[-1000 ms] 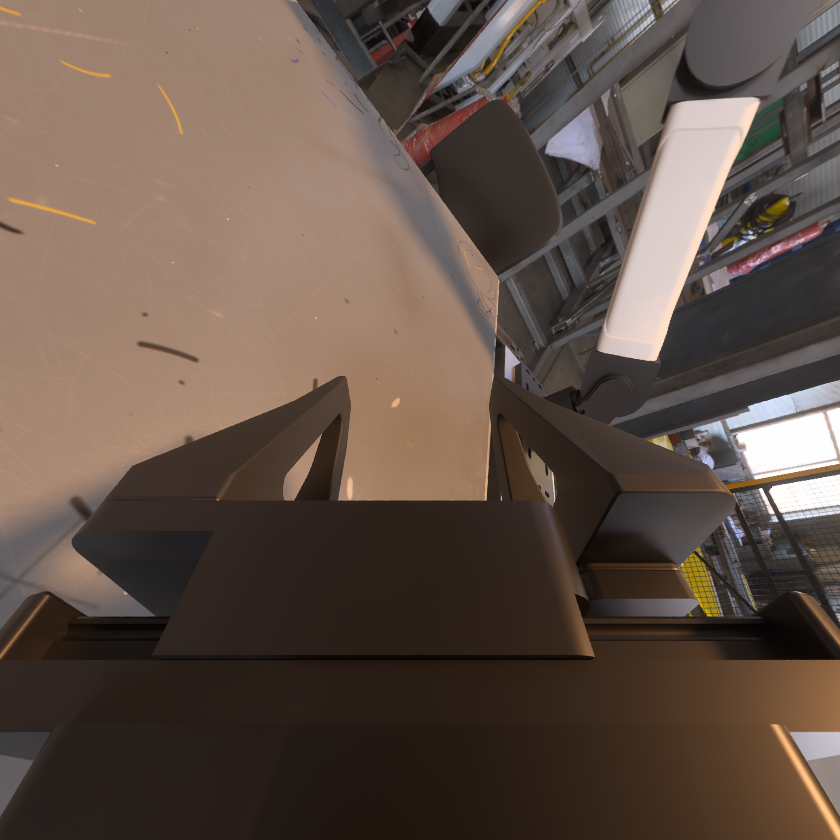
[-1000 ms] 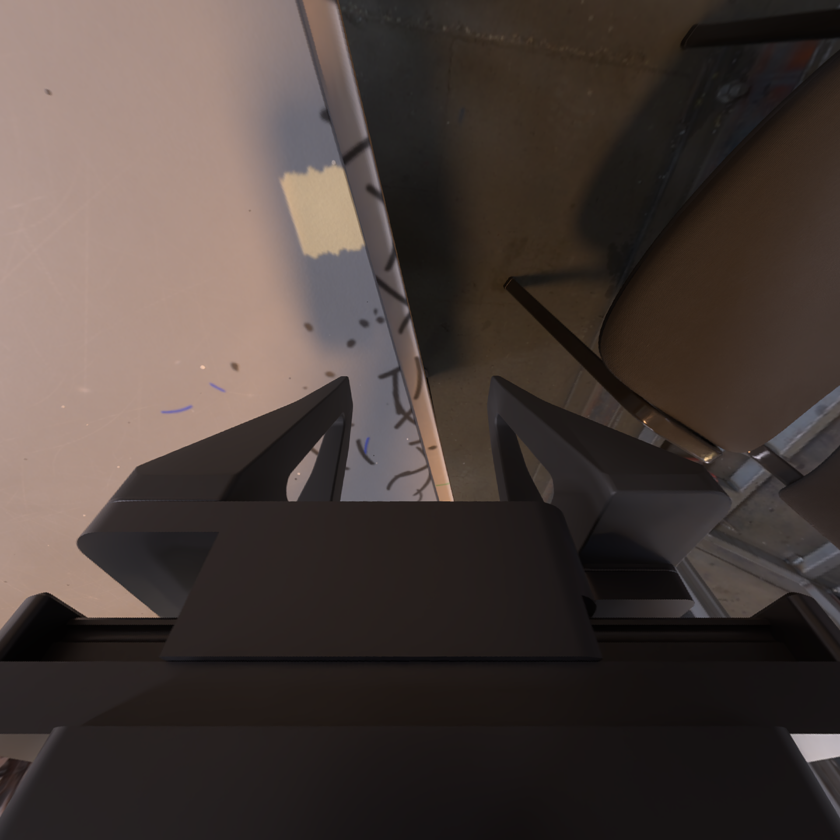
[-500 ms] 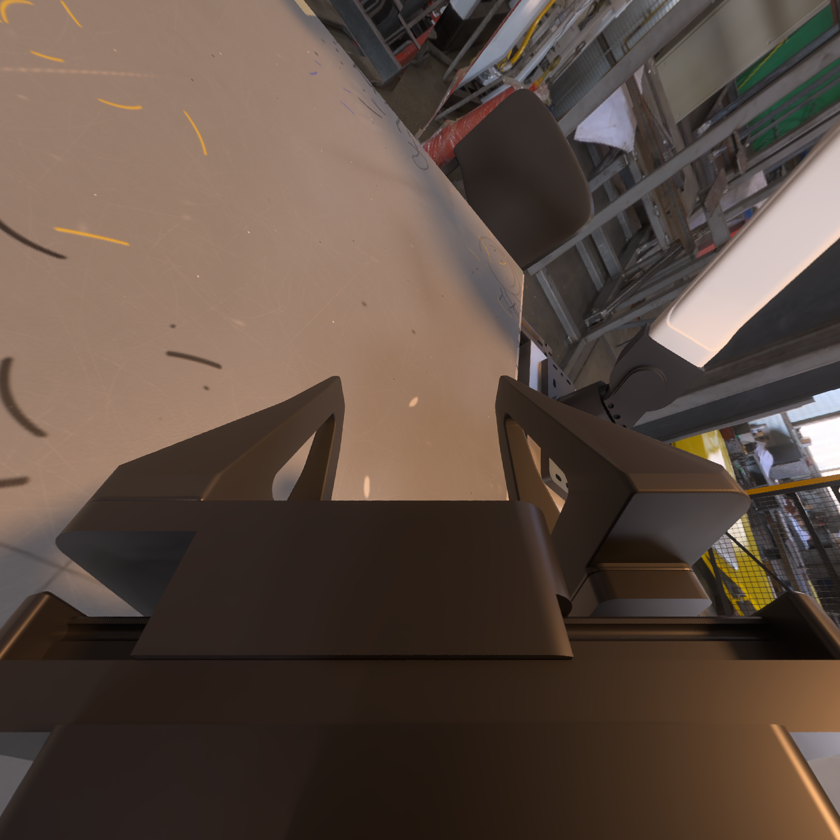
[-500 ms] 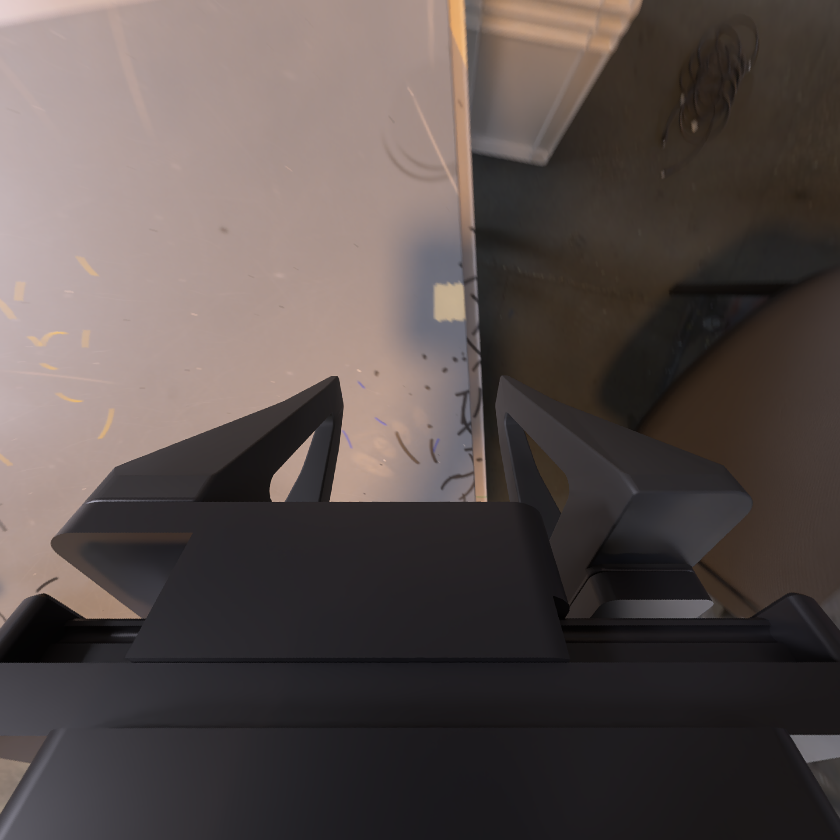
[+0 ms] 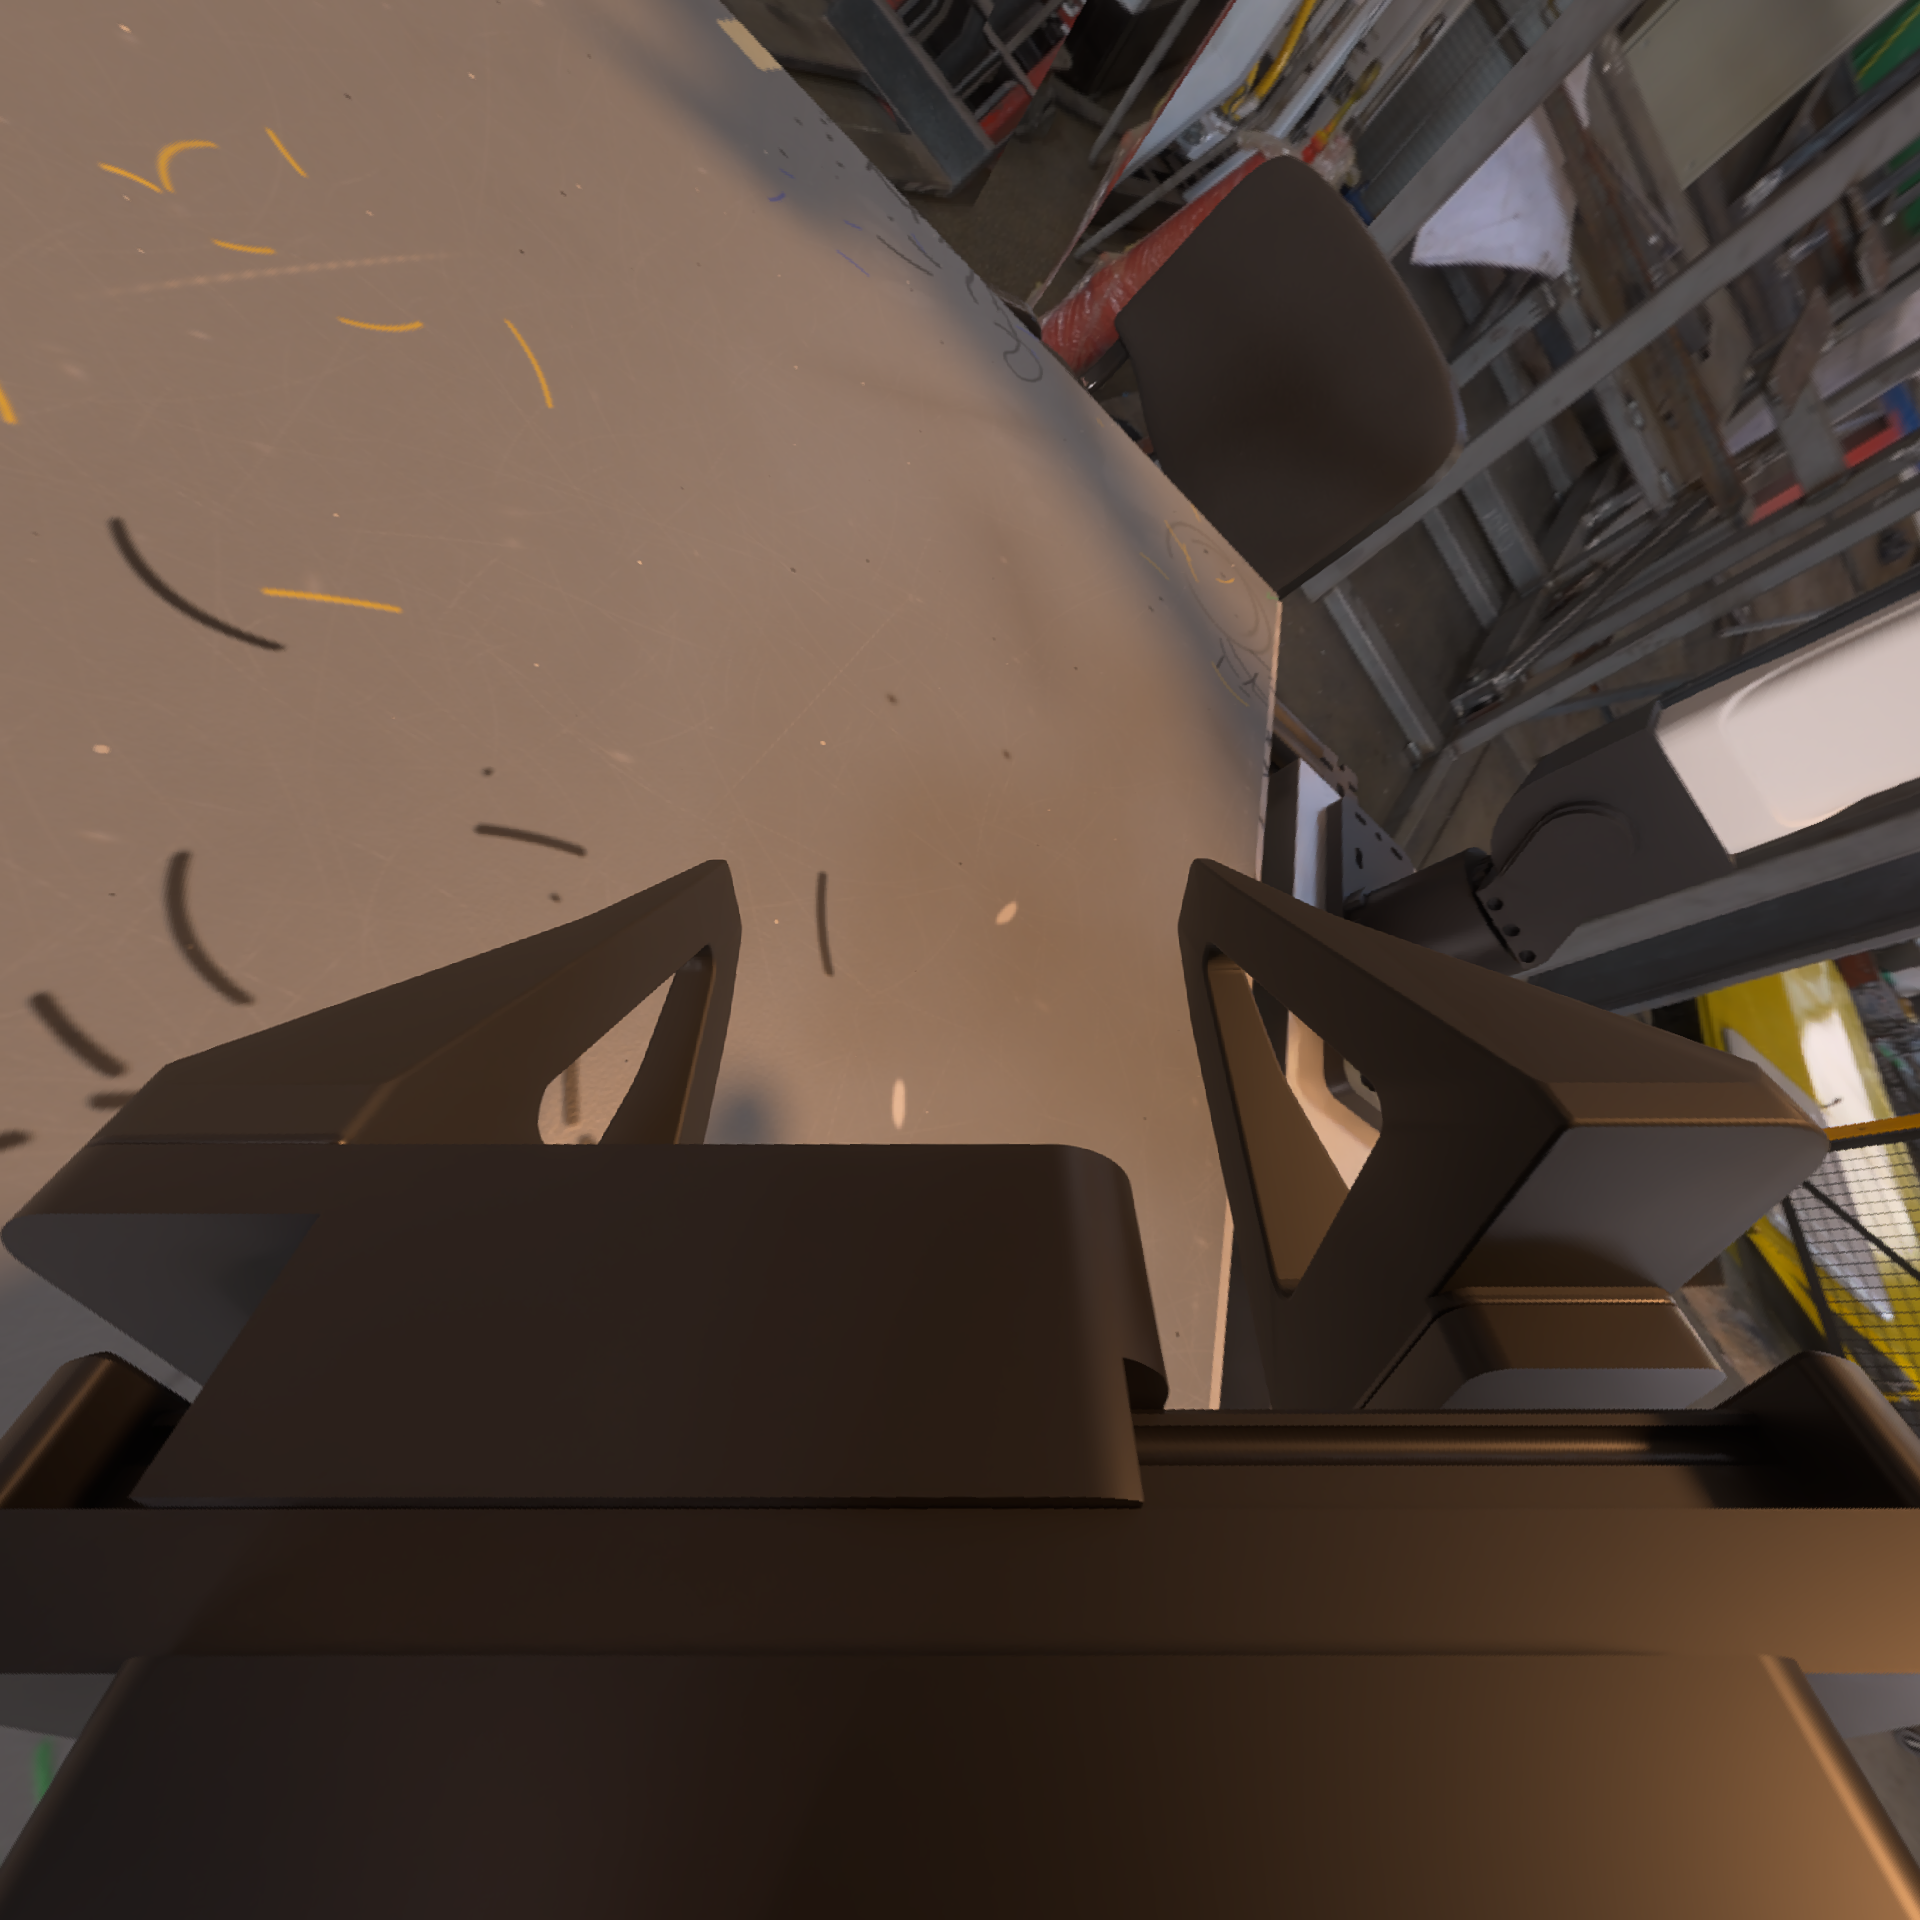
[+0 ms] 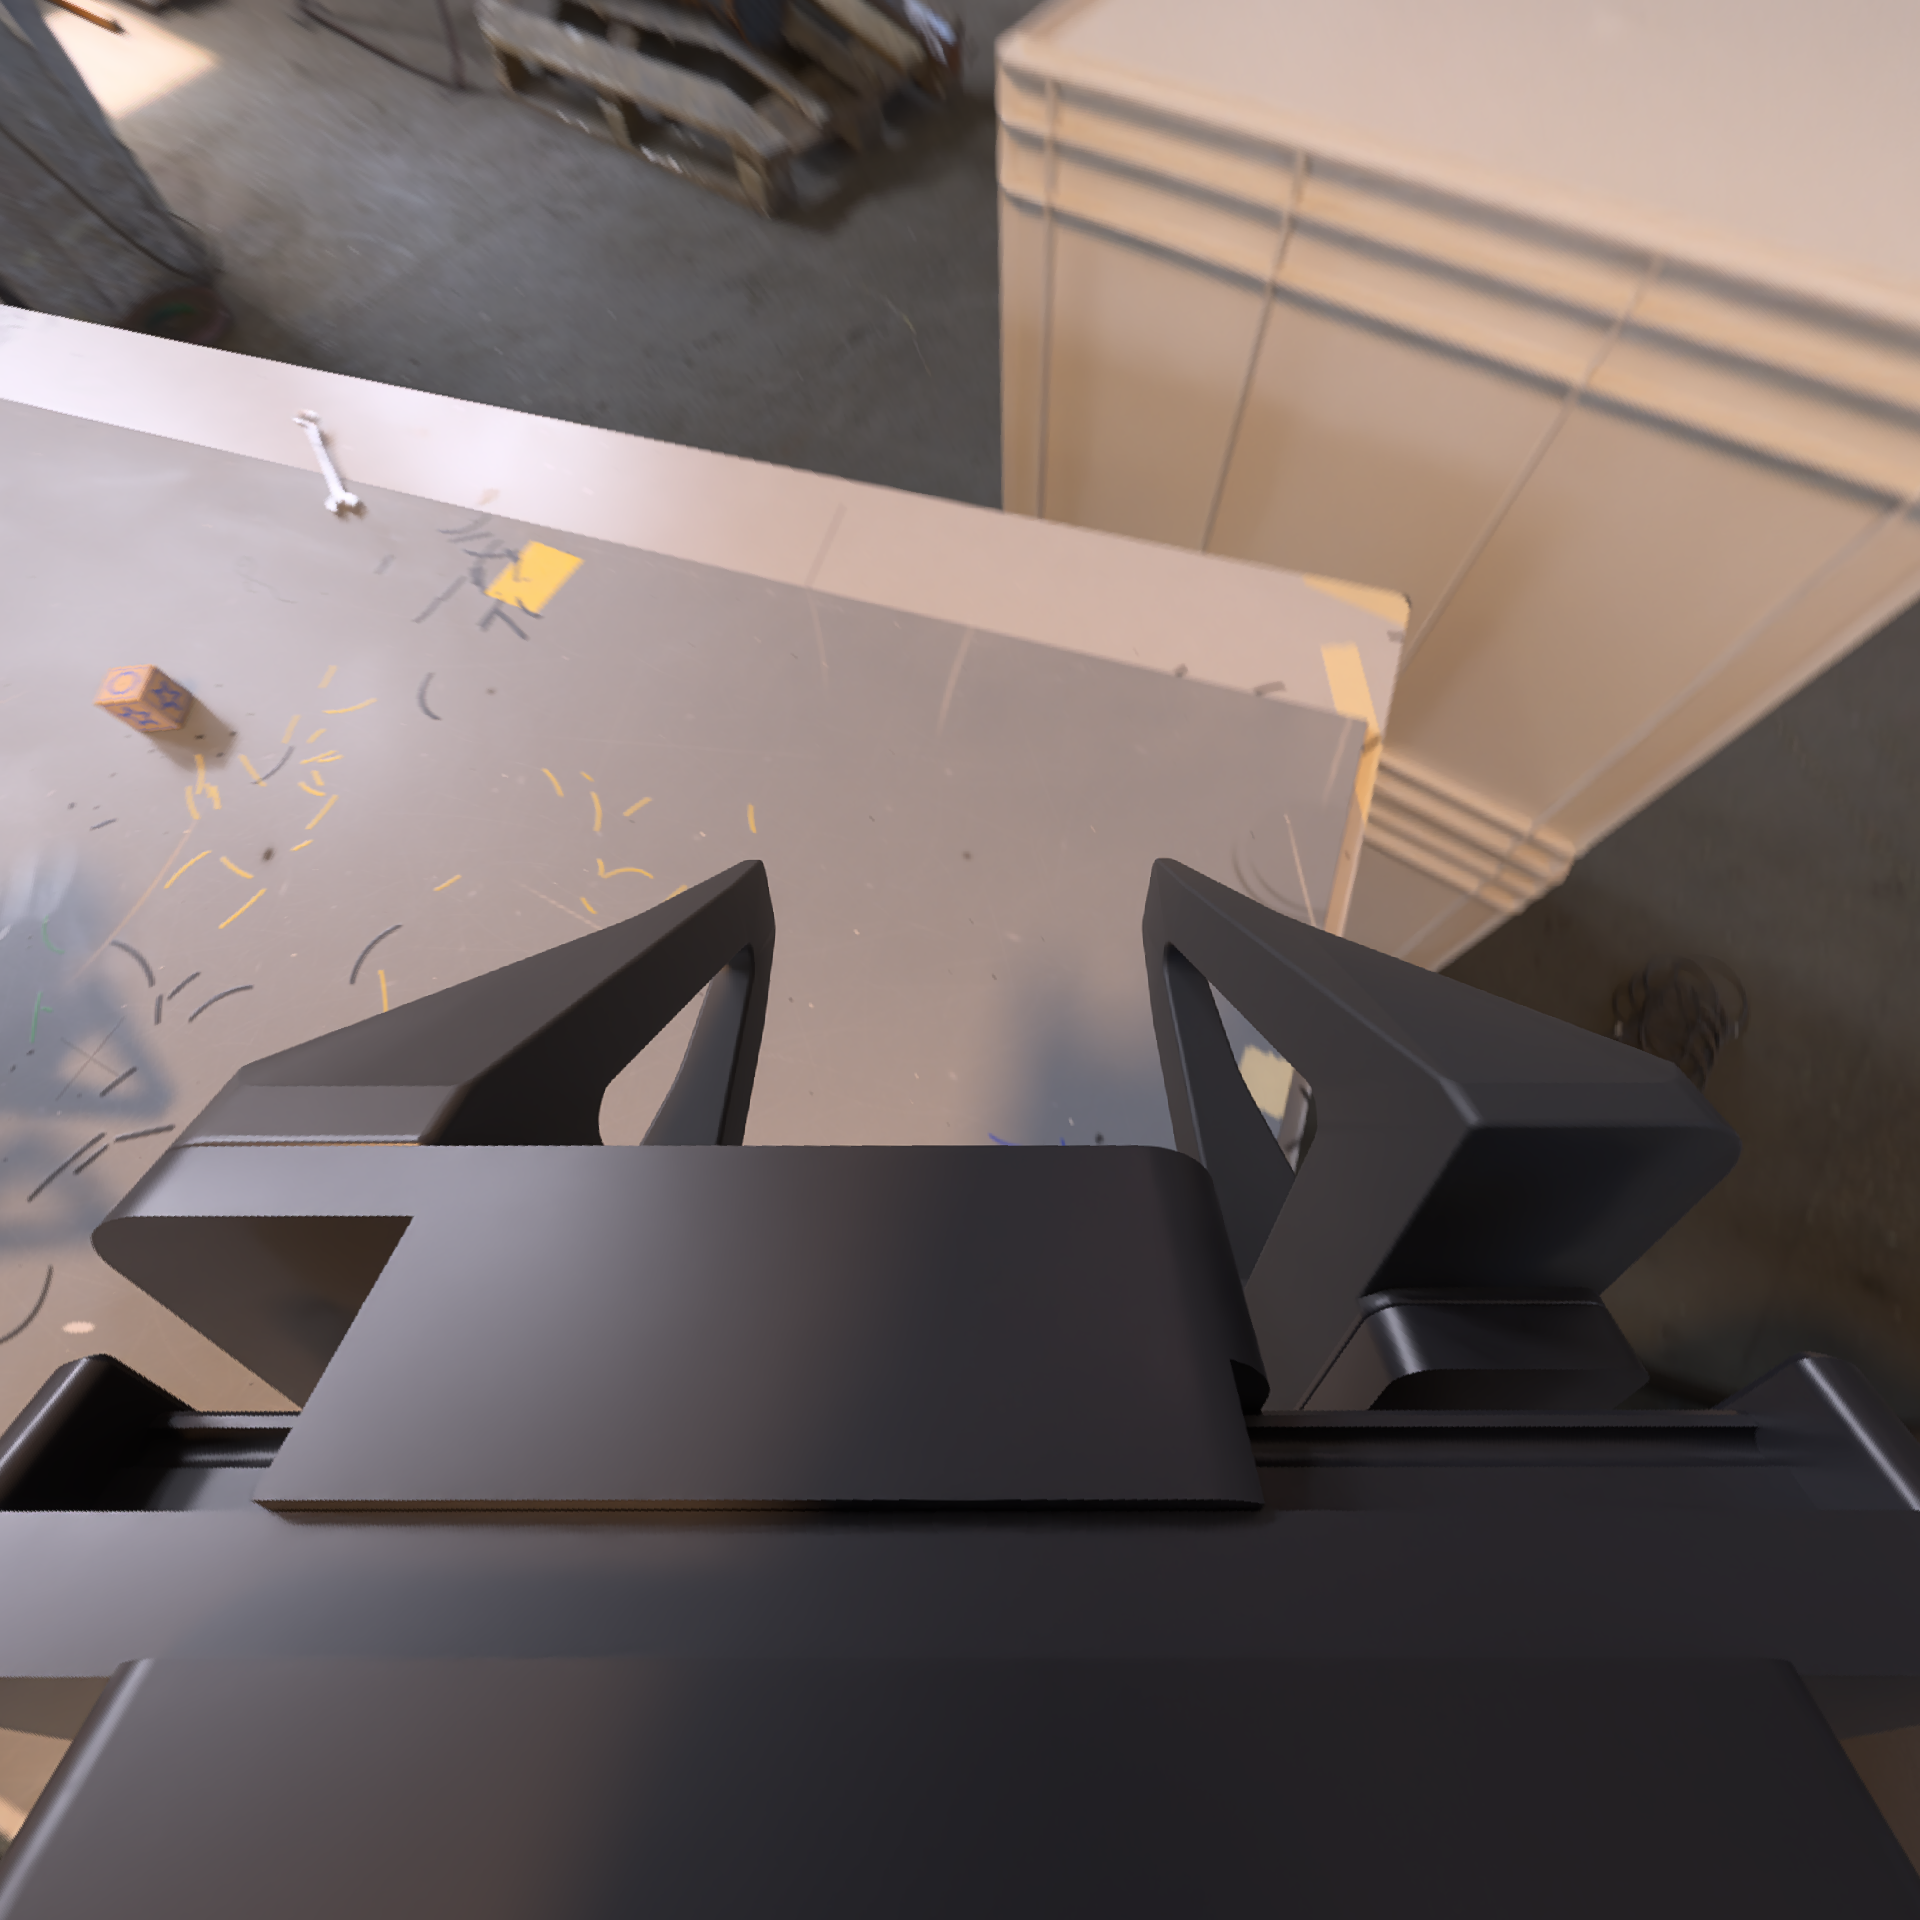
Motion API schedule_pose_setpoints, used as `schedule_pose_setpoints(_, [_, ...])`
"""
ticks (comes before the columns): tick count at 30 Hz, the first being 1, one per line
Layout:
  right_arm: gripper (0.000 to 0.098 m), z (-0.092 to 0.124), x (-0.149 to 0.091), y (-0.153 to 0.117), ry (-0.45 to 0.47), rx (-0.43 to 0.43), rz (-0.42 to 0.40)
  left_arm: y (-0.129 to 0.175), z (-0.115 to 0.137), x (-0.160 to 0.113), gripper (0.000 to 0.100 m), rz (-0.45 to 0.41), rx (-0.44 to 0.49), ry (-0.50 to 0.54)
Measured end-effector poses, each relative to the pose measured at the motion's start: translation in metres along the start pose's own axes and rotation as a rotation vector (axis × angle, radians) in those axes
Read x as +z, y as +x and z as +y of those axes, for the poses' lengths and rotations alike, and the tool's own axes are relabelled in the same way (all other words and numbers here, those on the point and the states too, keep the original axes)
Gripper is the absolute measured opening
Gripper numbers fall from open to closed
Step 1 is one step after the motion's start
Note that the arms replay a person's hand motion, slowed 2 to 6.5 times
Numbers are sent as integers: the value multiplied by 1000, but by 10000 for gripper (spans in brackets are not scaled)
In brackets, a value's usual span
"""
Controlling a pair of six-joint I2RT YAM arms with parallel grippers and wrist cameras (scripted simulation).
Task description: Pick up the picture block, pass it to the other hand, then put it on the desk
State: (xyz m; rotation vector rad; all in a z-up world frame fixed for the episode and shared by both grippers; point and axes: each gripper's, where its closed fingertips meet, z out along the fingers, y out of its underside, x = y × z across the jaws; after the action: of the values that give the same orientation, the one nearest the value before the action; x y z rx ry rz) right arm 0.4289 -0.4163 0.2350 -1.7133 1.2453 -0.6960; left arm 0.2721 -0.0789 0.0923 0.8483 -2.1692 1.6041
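Only the right wrist view shows the picture block (image 6: 145, 698). It is a small wooden cube with blue shapes on its faces, lying on the desk (image 6: 935, 748) at the far left of that view, well apart from both grippers. Right of it, toward the desk's back edge, lies a small silver wrench (image 6: 328, 462), then a patch of yellow tape (image 6: 534, 575). Yellow and dark scratch marks spread across the middle of the desk. The right gripper (image 6: 956, 883) hangs above bare desk with its two dark fingers spread wide and nothing between them. Past its right finger the desk ends at a corner, with a large beige crate (image 6: 1507, 416) standing on the floor just beyond.

The left wrist view does not show the block. It shows bare, scratched desk (image 5: 623, 520) on the left. The left gripper (image 5: 956, 883) is in the middle, its fingers also spread wide and empty. Its right finger overhangs the desk edge. Beyond that edge are a dark chair (image 5: 1288, 364), metal shelving (image 5: 1662, 364), and a black and white section of the other arm (image 5: 1714, 790).
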Motion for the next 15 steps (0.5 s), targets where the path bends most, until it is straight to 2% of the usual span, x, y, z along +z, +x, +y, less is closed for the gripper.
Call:
schedule_pose_setpoints(7, [627,6,-10,-47,193,-172,-104,-6,0,-2,784,-75,67,-11])
schedule_pose_setpoints(11, [635,20,-12,-70,244,-232,-141,-10,0,-4,793,-120,104,-17])
schedule_pose_setpoints(15, [635,37,-11,-93,261,-253,-185,-12,1,-4,798,-150,126,-27])
